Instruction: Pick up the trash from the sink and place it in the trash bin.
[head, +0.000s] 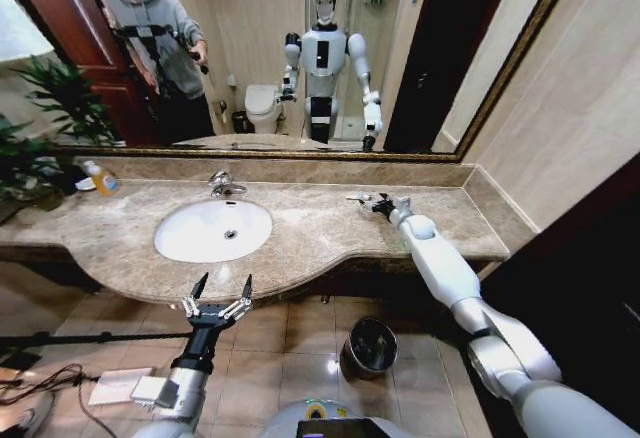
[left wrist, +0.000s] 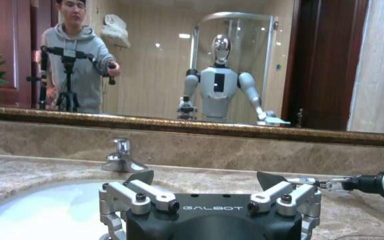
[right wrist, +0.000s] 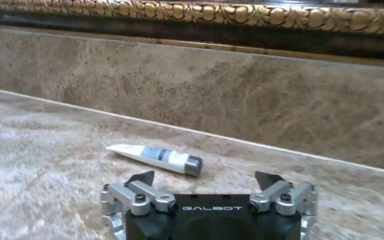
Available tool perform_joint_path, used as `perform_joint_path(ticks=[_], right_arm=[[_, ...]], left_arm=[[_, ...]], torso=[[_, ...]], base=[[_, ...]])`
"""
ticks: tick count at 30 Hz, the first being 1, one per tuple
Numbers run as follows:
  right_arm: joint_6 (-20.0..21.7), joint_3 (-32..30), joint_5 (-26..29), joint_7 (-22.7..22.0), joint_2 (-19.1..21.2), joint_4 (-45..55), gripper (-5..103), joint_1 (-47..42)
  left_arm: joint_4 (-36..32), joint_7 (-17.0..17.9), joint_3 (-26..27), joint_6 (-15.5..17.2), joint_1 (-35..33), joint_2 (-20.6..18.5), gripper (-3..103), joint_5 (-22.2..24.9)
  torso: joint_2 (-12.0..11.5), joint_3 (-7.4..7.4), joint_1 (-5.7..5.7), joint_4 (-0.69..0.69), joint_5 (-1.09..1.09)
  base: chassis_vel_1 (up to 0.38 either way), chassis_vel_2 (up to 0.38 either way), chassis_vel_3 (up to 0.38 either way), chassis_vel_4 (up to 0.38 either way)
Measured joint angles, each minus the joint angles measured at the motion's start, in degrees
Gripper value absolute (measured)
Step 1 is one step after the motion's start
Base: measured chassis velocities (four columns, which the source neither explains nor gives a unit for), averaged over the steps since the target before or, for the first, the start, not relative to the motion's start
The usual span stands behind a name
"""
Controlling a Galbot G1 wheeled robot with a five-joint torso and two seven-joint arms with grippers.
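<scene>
Overhead, in the head view, the white oval sink (head: 213, 230) sat in the beige marble surface (head: 320, 228) with its chrome faucet (head: 224, 186) behind it, and its basin looked bare apart from the drain. The left end effector (head: 222, 286) hung just off the front edge of the surface, in front of the sink, its two dark fingertips spread wide and gripping nothing. The right arm reached across the surface to the right of the sink, and the right end effector (head: 368, 201) rested low near the back wall, close to a small white tube (head: 356, 197) that was hard to make out at that range. The dark round trash bin (head: 368, 347) stood on the tiled floor below the surface's edge, between the two arms. An orange-yellow soap bottle (head: 103, 179) stood at the far left of the surface.

In the left wrist view, the left end effector (left wrist: 209, 179) was open and empty, facing the sink (left wrist: 38, 210) and faucet (left wrist: 122, 159), with the right end effector (left wrist: 315, 183) visible farther off over the surface.

In the right wrist view, the right end effector (right wrist: 205, 178) was open wide and held nothing. The tube (right wrist: 155, 158), white with a dark grey cap, lay flat on the surface (right wrist: 45, 150) just ahead of the fingertips, apparently not touching them, its cap end nearer the gap between them.
</scene>
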State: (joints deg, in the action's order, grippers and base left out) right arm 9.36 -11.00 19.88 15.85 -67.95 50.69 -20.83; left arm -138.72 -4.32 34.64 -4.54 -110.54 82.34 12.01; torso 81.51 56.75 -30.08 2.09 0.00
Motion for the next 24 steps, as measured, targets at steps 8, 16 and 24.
perform_joint_path(ticks=[8, 16, 24], right_arm=[[-0.7, 1.7, 2.3, 1.1, -1.7, -4.2, 100, 3.5], [-1.3, 2.1, 2.0, 1.5, -2.8, -6.1, 92, 4.8], [-1.2, 2.8, 1.5, 3.0, -2.3, -6.4, 65, 4.5]], left_arm=[[0.0, 0.0, 0.0, 0.0, 0.0, 0.0, 100, 0.0], [0.0, 0.0, 0.0, 0.0, 0.0, 0.0, 100, 0.0], [0.0, 0.0, 0.0, 0.0, 0.0, 0.0, 100, 0.0]], torso=[[0.0, 0.0, 0.0, 0.02, 0.0], [0.0, 0.0, -0.01, 0.02, 0.0], [0.0, 0.0, 0.0, 0.02, -0.01]], base=[[0.0, 0.0, 0.0, 0.0], [0.0, 0.0, 0.0, 0.0], [0.0, 0.0, 0.0, 0.0]])
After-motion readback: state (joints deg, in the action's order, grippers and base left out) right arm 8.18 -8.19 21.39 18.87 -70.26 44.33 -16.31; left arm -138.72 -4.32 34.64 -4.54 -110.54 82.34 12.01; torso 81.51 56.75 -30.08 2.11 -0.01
